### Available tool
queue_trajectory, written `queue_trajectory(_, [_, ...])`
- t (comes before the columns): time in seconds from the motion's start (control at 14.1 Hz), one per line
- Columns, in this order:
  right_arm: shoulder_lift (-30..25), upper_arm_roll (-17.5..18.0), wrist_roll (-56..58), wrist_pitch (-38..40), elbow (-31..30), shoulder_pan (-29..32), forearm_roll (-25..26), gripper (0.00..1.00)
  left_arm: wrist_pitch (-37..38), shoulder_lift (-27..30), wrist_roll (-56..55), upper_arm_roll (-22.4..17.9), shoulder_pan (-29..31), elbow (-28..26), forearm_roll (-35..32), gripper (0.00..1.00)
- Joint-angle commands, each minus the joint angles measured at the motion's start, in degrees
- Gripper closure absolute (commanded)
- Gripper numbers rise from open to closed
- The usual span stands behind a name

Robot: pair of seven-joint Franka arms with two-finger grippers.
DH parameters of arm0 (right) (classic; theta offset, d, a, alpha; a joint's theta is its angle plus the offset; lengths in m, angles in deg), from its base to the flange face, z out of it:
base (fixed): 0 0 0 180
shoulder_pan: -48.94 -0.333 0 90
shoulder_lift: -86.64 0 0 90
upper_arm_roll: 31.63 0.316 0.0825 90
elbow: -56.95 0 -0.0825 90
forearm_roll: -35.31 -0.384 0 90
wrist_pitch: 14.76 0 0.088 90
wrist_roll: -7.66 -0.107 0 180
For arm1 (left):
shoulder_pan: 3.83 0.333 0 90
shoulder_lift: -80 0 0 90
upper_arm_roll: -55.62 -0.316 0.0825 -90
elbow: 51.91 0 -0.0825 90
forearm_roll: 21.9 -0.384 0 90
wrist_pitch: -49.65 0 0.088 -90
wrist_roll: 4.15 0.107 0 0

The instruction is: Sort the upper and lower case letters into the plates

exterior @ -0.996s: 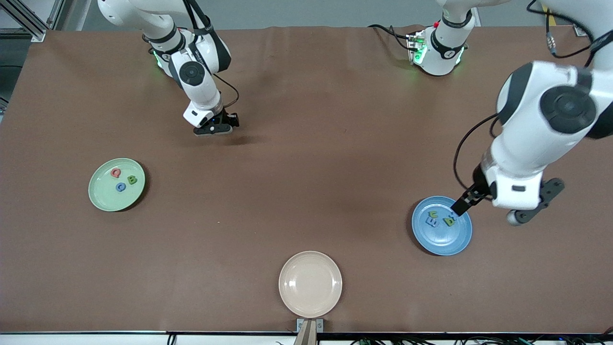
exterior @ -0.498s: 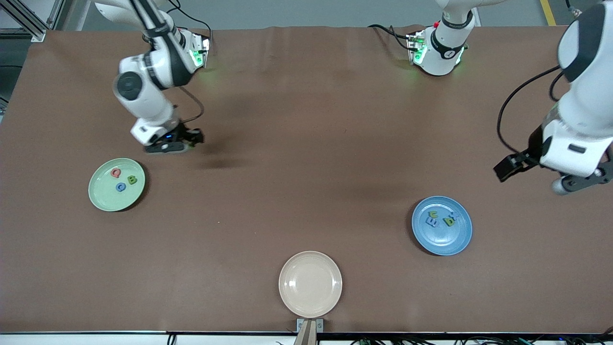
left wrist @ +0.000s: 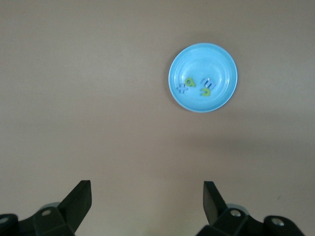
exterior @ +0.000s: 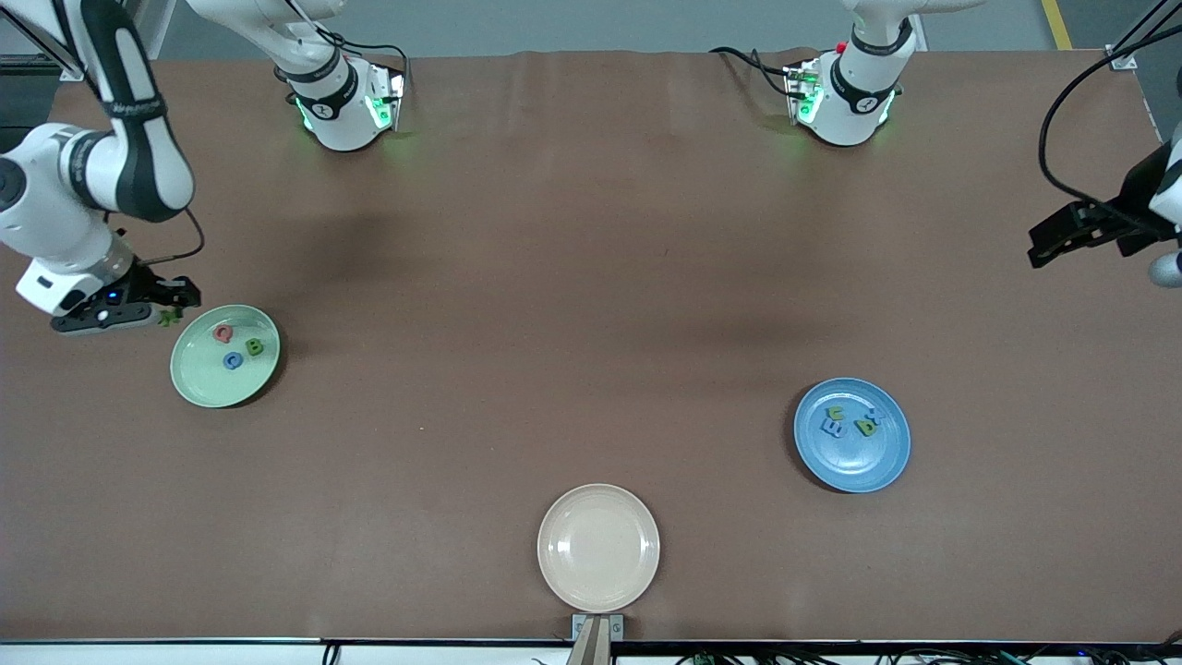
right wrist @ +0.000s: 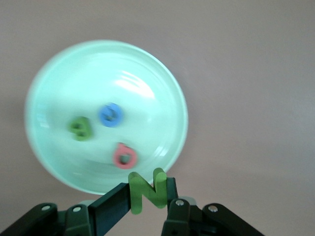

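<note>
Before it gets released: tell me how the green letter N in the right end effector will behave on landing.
The flat green foam-like letter N looks light and keeps its shape when pinched. It should not roll. Released over the pale mint green plate, it may bounce or skid on the glossy surface.

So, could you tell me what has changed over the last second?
The right gripper, shut on a green letter, swung from mid-table to the green plate's edge. The left gripper, open, pulled away from the blue plate toward its end of the table. The plates, their letters and the beige plate stayed put.
</note>
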Motion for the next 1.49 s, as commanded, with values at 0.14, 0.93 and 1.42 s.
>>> queue_trajectory(0.14, [11.8,3.1,-0.4,-5.1,2.8,0.6,-2.4,0.85,-0.2,5.7,2.7,-2.2,-1.2,-5.5,1.3,0.00])
queue_trajectory(0.93, [-2.4,5.5,-1.6,30.2,14.1,-0.1,-7.8,0.00,-0.4,5.7,1.8,-3.7,-2.3,-5.2,3.6,0.00])
queue_trajectory(1.42, [-22.5,11.6,-23.5,46.2,14.2,-2.5,-7.0,0.00,-0.2,6.2,-1.0,-0.3,-2.8,-5.6,3.7,0.00])
